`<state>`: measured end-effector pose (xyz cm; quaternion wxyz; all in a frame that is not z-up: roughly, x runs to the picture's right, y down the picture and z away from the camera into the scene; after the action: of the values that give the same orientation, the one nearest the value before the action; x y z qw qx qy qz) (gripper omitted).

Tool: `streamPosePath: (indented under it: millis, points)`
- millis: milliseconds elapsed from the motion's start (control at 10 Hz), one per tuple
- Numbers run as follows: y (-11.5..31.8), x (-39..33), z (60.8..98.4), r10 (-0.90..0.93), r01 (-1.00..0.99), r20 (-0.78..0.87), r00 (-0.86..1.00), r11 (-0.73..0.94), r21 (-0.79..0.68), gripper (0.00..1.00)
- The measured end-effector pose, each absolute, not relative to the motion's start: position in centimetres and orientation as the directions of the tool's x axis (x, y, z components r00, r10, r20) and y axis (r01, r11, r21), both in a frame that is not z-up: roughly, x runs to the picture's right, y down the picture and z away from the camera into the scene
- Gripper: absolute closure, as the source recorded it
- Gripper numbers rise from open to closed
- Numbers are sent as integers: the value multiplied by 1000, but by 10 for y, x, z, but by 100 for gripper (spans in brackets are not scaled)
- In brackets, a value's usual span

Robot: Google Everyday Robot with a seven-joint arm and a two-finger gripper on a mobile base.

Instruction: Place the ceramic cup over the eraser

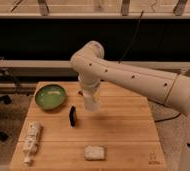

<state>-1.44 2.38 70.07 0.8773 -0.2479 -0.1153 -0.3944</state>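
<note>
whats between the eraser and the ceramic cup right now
Only bare wooden table in the camera view; the ceramic cup, under the pincer, is just right of the eraser.

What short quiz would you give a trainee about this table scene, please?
1. True or false: the ceramic cup already covers the eraser.
2. Which lies nearest the front edge of the table? A) green bowl B) grey pad C) eraser
3. Fill in: the gripper, over the middle of the table, holds the ____.
Key: 1 false, the cup hangs beside the eraser, apart from it; 2 B; 3 ceramic cup.
</note>
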Motion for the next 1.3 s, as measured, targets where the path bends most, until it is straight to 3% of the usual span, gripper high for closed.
streamPosePath:
  millis: [300, 500, 900, 1300]
  points:
    - [4, -17, 674, -666, 765, 376, 645, 564, -313, 100]
    - [15, -36, 664, -672, 791, 418, 611, 533, -299, 100]
    - [63, -81, 677, -656, 848, 541, 526, 448, -282, 100]
    - [76, -106, 683, -645, 876, 598, 475, 406, -259, 100]
